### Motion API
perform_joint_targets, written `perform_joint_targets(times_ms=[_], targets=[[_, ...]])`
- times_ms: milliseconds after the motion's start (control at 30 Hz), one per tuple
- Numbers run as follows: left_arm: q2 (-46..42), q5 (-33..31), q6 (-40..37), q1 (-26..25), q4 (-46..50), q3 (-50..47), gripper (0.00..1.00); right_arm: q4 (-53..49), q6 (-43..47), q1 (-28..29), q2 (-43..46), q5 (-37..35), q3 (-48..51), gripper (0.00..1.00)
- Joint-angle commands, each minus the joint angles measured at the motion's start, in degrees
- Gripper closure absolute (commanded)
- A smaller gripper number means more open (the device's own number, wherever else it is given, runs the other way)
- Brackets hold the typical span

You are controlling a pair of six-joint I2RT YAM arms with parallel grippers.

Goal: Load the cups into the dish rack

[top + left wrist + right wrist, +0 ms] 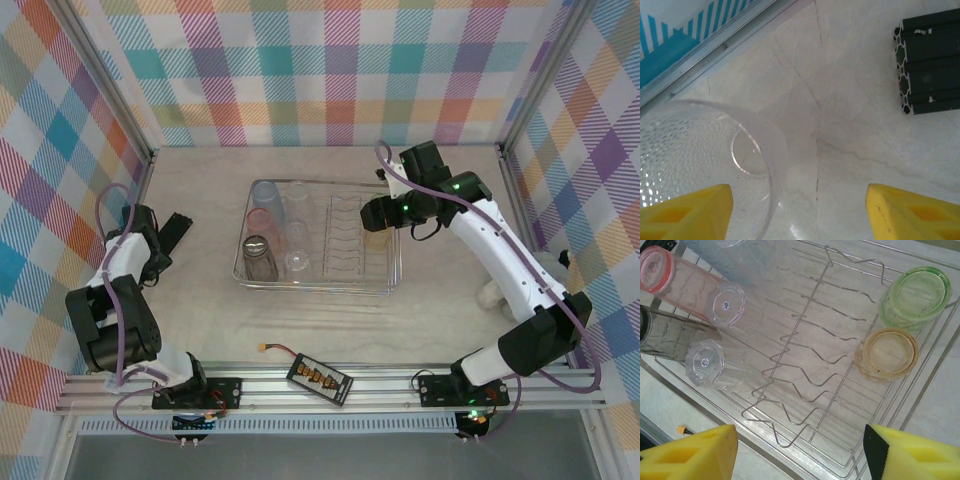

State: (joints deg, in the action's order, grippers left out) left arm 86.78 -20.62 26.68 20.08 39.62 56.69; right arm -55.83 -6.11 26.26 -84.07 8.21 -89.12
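A clear cup (pixel 705 150) sits on the table (pixel 855 125) at the left, well apart from the dish rack (pixel 320 287), where other cups (pixel 890 352) already sit. The left gripper (pixel 799 202) has its fingers spread – the cup is beside one finger, not pinched. The right gripper (pixel 800 445) hangs over the rack, fingers spread, holding nothing. The cup looks light, thin and slippery – I would squeeze it gently across its side, just under the rim
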Motion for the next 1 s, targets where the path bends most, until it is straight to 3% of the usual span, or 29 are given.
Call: perform_joint_targets(times_ms=[0,133,267,500,633,733,833,967], targets=[[2.76,-1.24,-0.71,0.80,-0.76,2.52,0.33,-3.02,2.23,-0.11,-0.30,0.30,-2.97,0.32],[5.94,-0.07,-0.49,1.37,0.13,3.58,0.48,-3.76,2.98,-0.16,-0.06,-0.80,-3.69,0.32],[6.63,0.93,-0.14,1.70,-0.67,2.76,0.55,-3.76,2.88,-0.11,0.15,-0.82,-3.60,0.32],[-0.28,11.34,-0.13,1.78,0.98,1.40,0.90,-3.39,1.87,-0.15,0.44,-1.41,-2.01,0.33],[-13.27,22.16,0.15,1.79,1.99,-1.31,1.00,-0.51,0.04,-0.16,2.92,-3.79,1.32,0.33],[-24.97,33.51,2.08,1.55,-0.74,-3.45,1.00,2.83,-1.59,-0.25,5.17,-5.29,4.41,0.33],[-34.13,44.85,6.63,0.67,-7.03,-5.21,1.00,2.55,-3.22,-0.42,5.20,-5.53,4.51,0.30],[-37.33,59.75,16.47,-2.57,-21.30,-6.55,1.00,-0.60,-6.19,-1.70,4.02,-4.01,2.43,0.21]])
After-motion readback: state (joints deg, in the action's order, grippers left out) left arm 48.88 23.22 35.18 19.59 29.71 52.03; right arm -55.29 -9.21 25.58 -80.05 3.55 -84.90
